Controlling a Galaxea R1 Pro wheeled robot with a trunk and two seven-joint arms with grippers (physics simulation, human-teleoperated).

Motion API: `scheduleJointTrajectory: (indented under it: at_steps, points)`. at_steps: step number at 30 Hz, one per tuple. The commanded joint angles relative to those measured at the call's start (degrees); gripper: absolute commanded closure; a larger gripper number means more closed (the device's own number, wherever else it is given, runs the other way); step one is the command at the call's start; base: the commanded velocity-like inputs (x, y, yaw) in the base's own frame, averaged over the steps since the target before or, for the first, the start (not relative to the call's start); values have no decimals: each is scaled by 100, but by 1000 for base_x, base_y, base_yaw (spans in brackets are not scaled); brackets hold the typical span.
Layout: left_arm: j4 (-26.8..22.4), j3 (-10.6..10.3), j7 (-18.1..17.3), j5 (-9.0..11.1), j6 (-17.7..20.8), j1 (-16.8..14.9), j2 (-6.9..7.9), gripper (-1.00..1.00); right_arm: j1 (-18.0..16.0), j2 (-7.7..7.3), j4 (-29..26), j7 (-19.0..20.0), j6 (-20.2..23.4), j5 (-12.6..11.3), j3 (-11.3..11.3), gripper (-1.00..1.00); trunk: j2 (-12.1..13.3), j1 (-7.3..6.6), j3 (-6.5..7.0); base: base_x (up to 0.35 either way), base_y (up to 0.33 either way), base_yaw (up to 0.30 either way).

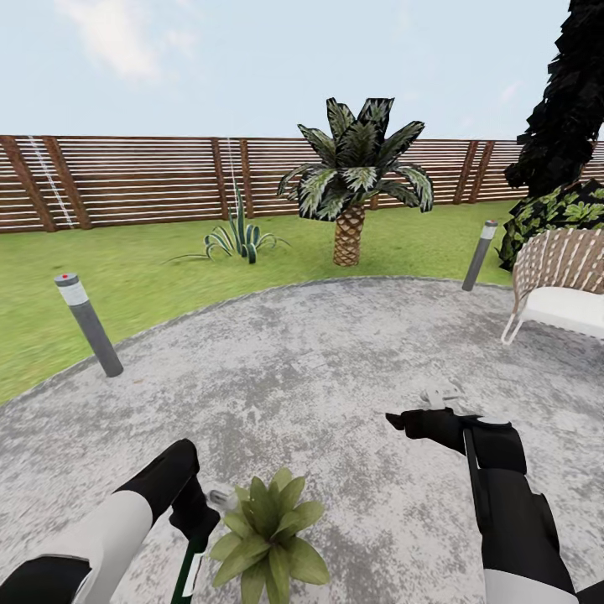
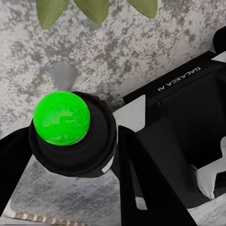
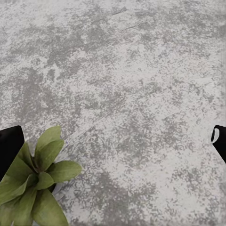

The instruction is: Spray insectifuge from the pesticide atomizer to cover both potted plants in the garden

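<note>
At your 10 o'clock a grey bollard (image 1: 87,325) leans at the edge of the lawn (image 1: 159,277), with the slatted fence (image 1: 126,180) behind it. Low at 7 o'clock, your left gripper (image 1: 195,513) is clenched on the pesticide atomizer (image 1: 190,568), its dark green body and white label hanging below the fingers. In the left wrist view the atomizer's button top (image 2: 61,118) shows bright green between the dark fingers (image 2: 141,183), and a pale grey nozzle (image 2: 63,75) points toward the leaves. Just beside that gripper, at 6 o'clock, one potted plant (image 1: 268,539) sits on the grey paving (image 1: 319,361), its leaf tips near the nozzle but apart from it. At 12 o'clock stand a striped agave (image 1: 239,237) and a palm (image 1: 356,180) on the grass. At 4 o'clock your right gripper (image 1: 445,396) hovers over bare paving, well apart from the plant; the right wrist view shows its fingertips (image 3: 9,143) spread wide, released. At 2 o'clock are a second bollard (image 1: 480,255) and a wicker chair (image 1: 560,281).
</note>
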Motion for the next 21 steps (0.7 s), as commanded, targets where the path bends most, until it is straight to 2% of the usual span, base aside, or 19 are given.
scheduleJointTrajectory:
  at_steps: [1,5,9,21]
  points:
    - [-12,-34,-55,-27,34,3,12,100,-6,6,-7,59,12,57,-11,-100,-3,0,-6,0,0,-8]
    - [-11,-169,-44,-31,31,75,99,100,-6,6,-7,59,12,58,-1,-100,-3,0,-6,0,0,-3]
    - [-18,-198,-37,-36,30,116,177,100,-6,6,-7,59,12,59,13,-100,-3,0,-6,0,0,0]
    - [-24,-198,-33,-37,30,125,216,100,-4,0,-5,45,-9,90,-2,-100,-3,0,-6,0,0,0]
